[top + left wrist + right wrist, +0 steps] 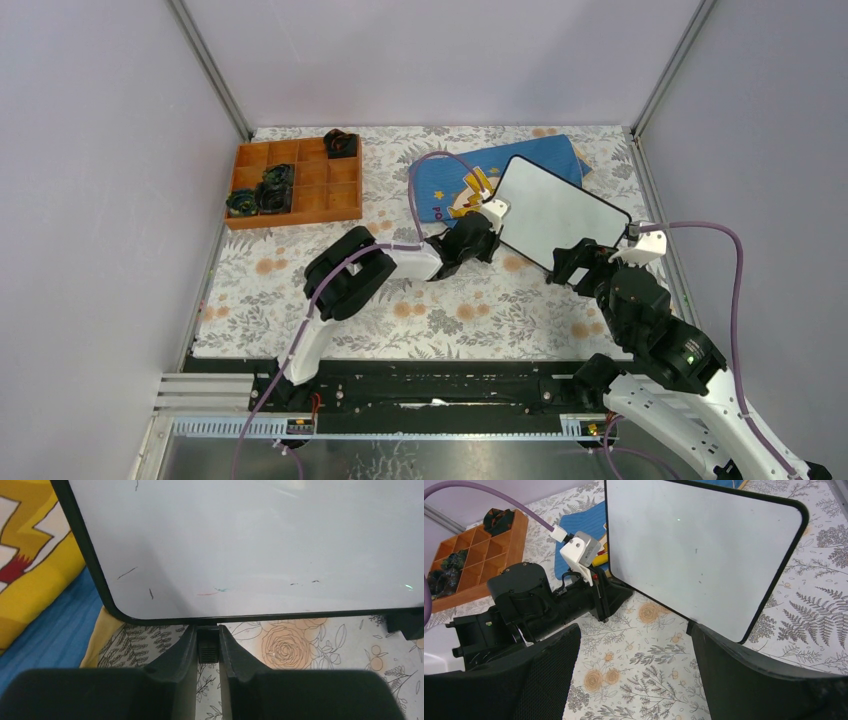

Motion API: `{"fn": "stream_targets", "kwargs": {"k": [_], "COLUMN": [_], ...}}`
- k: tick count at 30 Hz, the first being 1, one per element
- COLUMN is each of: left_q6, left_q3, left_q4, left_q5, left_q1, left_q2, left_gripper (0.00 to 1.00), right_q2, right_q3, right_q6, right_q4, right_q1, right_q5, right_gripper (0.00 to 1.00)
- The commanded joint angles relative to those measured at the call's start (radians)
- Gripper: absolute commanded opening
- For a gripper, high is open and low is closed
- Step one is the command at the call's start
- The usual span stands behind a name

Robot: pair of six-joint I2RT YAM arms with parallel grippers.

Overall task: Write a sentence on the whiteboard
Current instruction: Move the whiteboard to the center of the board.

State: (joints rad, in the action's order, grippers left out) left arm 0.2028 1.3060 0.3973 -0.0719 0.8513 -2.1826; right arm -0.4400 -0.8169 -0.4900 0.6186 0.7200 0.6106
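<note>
The worktop (330, 330) has a floral-print cover. At 10 o'clock sits a wooden tray (300, 218) of square cells, a few of them holding dark items (272, 190). At 12 to 1 o'clock lies a blue cloth (540, 155) with a yellow cartoon print. The whiteboard (560, 212), at 2 o'clock, is tilted up, its upper part over the cloth's edge.

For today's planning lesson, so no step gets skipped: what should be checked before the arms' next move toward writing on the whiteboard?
1. No writing yet on whiteboard: ok, only faint stray marks.
2. Marker in view: not ok, none seen.
3. Position of left pincer: ok, at the board's rim; its grip: ok, closed on the rim.
4. State of right pincer: ok, open and empty.
5. Board lying flat: not ok, it is tilted up; one end overlaps the cloth.
</note>
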Motion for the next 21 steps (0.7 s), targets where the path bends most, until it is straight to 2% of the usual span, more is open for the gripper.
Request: {"fn": "stream_targets", "kwargs": {"k": [1,9,16,21], "left_q6": [0.0,0.022,0.071,0.207], "left_q3": [-0.053,-0.208,-0.336,-0.383], "left_q4": [0.059,0.093,0.07,-0.066], "left_q5": [-0.057,-0.153,-0.255,-0.422], "left_q1": [-0.002,0.014,0.037,0.064], "left_q2": [0.028,0.116,0.217,0.275], "left_gripper": [0.16,0.0,0.0,0.0], "right_q2": [0.008,0.005,0.009,0.007], "right_q3": [-0.032,-0.014,-0.004,0.019], "right_q6": [0.011,0.001,-0.015,-0.037], "right_q4": [-0.009,-0.019,-0.026,-0.055], "right_q1": [-0.002,-0.002,-0.002,-0.002], "right_q5": [0.027,0.02,0.014,-0.005], "right_gripper": [0.89,0.88,0.88,0.88]}}
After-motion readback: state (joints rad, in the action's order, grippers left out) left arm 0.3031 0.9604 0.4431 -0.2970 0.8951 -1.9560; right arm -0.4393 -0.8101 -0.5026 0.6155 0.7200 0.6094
